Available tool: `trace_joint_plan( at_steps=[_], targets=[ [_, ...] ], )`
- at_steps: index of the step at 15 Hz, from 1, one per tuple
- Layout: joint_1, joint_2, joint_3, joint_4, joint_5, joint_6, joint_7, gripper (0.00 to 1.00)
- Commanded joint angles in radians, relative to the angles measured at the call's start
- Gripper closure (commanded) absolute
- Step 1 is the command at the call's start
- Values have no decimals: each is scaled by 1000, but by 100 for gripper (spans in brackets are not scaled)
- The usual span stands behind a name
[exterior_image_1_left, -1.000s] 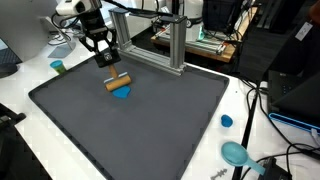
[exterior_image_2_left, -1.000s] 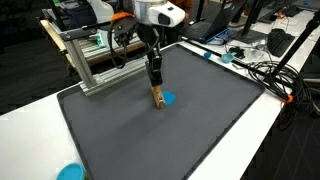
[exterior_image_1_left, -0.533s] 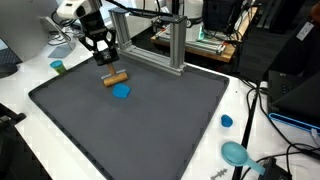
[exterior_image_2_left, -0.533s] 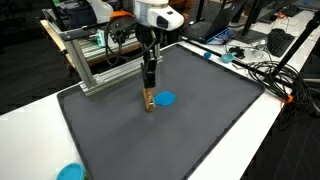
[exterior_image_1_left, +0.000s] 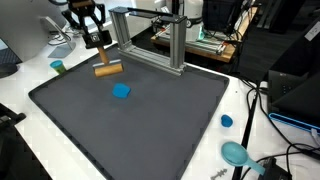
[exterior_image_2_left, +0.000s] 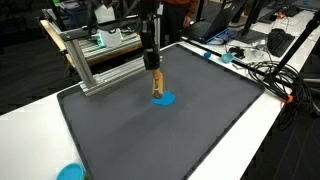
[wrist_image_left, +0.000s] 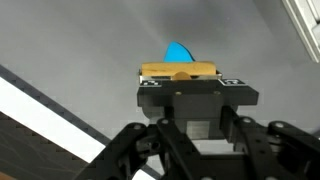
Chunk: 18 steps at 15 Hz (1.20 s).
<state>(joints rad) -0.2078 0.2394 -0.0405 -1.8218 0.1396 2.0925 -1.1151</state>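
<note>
Well to the left in an exterior view, a small green cup (exterior_image_1_left: 58, 67) stands on the white table (exterior_image_1_left: 20, 95), just off the edge of the dark mat (exterior_image_1_left: 150, 125). At two o'clock from the cup, the gripper (exterior_image_1_left: 93, 32) hangs over the mat's far left corner with its fingers clamped on a wooden piece (exterior_image_1_left: 107, 70), which is held level and clear of the mat surface. At five o'clock from the wooden piece, near it but apart, a blue piece (exterior_image_1_left: 121, 91) lies flat on the mat. At two o'clock from the wooden piece, an aluminium frame (exterior_image_1_left: 150, 35) stands along the mat's far edge. Further right, off the mat, a small blue cap (exterior_image_1_left: 227, 121) sits on the table, and a teal scoop (exterior_image_1_left: 236, 153) lies at five o'clock from the cap.

In an exterior view from another side, the frame (exterior_image_2_left: 100, 60) is on the left, the gripper (exterior_image_2_left: 155, 72) points straight down at its three o'clock, and the wooden piece (exterior_image_2_left: 157, 84) hangs just above the blue piece (exterior_image_2_left: 163, 98).

In the wrist view the gripper (wrist_image_left: 190, 82) grips the wooden piece (wrist_image_left: 178, 70) crosswise, and the blue piece (wrist_image_left: 180, 51) shows at twelve o'clock behind it.
</note>
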Motion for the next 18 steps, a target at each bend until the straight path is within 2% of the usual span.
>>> trace_joint_plan(
  at_steps=[1,4,6,9,10,11,14,15,16,18],
  targets=[
    [28,-140,-37,15,-51,-143,232,79],
    [50,-209,-29,6,-57,-217,346,79],
    [71,-245,-19,-28,-16,-249,326,79],
    [109,-283,-9,-113,0,-196,351,79],
    [105,-230,-21,-37,-26,-234,340,79],
    [114,-231,-19,-49,-26,-233,342,54],
    [114,-224,-23,-49,-27,-232,341,54],
    [112,-224,-25,-49,-27,-232,341,79],
    [106,-236,-33,-72,-33,-184,449,79],
    [98,-252,-45,-107,-3,-162,508,79]
  ],
)
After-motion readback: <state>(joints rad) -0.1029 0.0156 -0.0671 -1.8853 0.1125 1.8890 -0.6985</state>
